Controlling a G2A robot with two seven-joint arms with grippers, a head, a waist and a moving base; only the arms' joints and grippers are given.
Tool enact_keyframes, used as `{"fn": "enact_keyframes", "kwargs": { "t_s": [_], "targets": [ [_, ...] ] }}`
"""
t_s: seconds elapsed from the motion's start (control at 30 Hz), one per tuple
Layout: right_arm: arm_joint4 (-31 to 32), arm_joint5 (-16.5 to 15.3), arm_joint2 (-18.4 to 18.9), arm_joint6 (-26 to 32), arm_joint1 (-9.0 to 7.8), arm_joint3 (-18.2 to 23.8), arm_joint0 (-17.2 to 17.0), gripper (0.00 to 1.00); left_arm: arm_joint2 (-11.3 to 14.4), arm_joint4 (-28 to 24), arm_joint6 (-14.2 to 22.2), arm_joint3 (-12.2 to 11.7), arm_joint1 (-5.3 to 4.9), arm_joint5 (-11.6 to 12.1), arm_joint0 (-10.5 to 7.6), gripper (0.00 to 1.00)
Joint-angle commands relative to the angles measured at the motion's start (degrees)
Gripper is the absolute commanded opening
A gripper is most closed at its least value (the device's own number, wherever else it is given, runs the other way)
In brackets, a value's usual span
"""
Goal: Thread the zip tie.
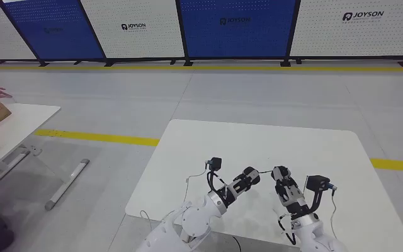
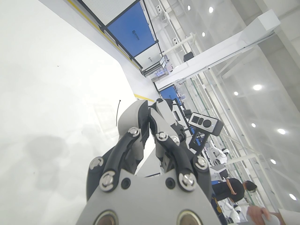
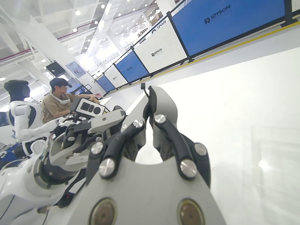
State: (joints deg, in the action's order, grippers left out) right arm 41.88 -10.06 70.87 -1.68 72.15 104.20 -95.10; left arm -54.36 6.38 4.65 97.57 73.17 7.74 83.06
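Standing on a grey floor, the white table (image 1: 252, 135) has a row of blue and white partition panels (image 1: 236, 28) well beyond its far edge. A yellow floor line (image 1: 94, 136) runs past its left side, toward a second white table (image 1: 25, 120) at the far left. Both arms work close to the near edge. The left gripper (image 2: 148, 111) sits just left of the right gripper (image 3: 149, 98), tips turned toward each other and nearly meeting, so each partly blocks the other's wrist view.

The right gripper is clenched on the zip tie (image 3: 143, 85): the strap runs down between its pads and the small square head pokes out just past the tips. The left gripper's pads are pressed tight together, and I cannot tell whether anything is pinched there. A thin black strand (image 2: 118, 112) with a small knob at its far end shows just left of the left gripper's outer finger, against the table. Whether it lies flat or hangs in the air is unclear.
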Motion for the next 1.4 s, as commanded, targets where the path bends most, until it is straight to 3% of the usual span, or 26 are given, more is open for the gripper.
{"fn": "enact_keyframes", "kwargs": {
  "t_s": [0.0, 0.27, 0.4, 0.73, 0.83, 0.97, 1.0, 1.37],
  "targets": [
    [-0.29, 0.04, 0.06, 0.35, 0.01, 0.02, 0.02, 1.0, 0.06, -0.13, -0.42, 0.11, 0.04, 0.19, 0.05, 0.0],
    [-0.41, -0.26, 0.74, -0.19, -0.04, 0.3, -0.75, 1.0, -0.28, -2.44, -4.11, 0.64, 0.32, 2.3, 0.82, 0.0],
    [0.81, 1.36, 1.86, 0.0, -0.15, -0.56, -1.2, 1.0, -0.95, -2.83, -3.85, 0.82, 0.2, 2.94, 1.14, 0.0],
    [0.98, 1.66, 1.99, -0.26, -0.14, -0.65, -1.07, 1.0, -0.95, -2.83, -3.85, 0.82, 0.2, 2.94, 1.14, 0.0],
    [5.58, 1.94, 1.73, -1.01, -0.21, -1.91, -0.22, 1.0, -0.87, -5.31, -3.5, 0.86, 0.32, 3.28, 1.38, 0.0],
    [12.2, -0.61, 1.42, 2.59, -0.65, -4.37, 1.35, 1.0, -1.48, -7.66, -1.87, 0.71, 0.22, 4.31, 1.68, 0.0],
    [13.01, 0.1, 1.48, 2.8, -0.66, -4.88, 1.57, 1.0, -1.81, -7.04, -2.39, 0.63, 0.17, 4.6, 1.66, 0.0],
    [11.05, -0.02, 1.21, 2.73, -0.5, -5.19, 2.03, 1.0, -1.27, -6.35, -2.14, 0.68, 0.25, 3.84, 1.39, 0.0]
  ]
}}
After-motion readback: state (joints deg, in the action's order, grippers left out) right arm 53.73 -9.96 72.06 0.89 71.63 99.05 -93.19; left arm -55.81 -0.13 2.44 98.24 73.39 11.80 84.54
